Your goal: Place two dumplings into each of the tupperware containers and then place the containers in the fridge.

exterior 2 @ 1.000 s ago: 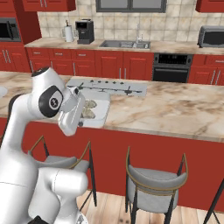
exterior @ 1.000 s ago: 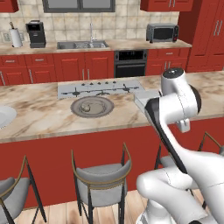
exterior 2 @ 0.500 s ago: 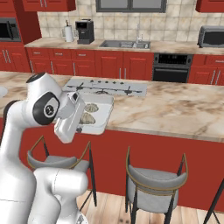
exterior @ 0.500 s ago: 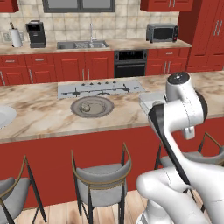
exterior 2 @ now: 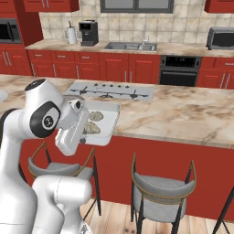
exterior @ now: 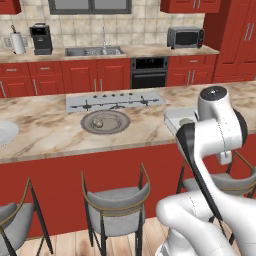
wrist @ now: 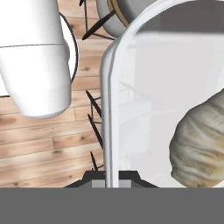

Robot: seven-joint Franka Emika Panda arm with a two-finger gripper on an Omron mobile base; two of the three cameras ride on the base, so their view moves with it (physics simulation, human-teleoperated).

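Gripping the rim of a tupperware container [exterior 2: 104, 119], the hand [wrist: 112, 177] is clenched on its near edge, and the tray hangs out past the front of the worktop [exterior 2: 183, 114] with floor and a stool [exterior 2: 160, 196] beneath it. Two dumplings [exterior 2: 93, 122] sit inside, one behind the other, and up close one dumpling [wrist: 201, 140] lies just inside the clear wall. From the other side a corner of the same container [exterior: 176, 116] peeks out beside the arm's upper joint. So I judge the filling step done for this tray and the carry to the fridge in hand. Further back on the worktop, off to the left, a round grey plate [exterior: 105, 121] holds another small dough piece [exterior: 98, 122], and beyond it lies the cooktop [exterior: 115, 100]. At the far wall stand the sink [exterior: 93, 51], the oven [exterior: 149, 72] and the microwave [exterior: 185, 37]. Next move, as I read it: keep the tray level so nothing rolls, back away from the worktop, and drive round to find the fridge.
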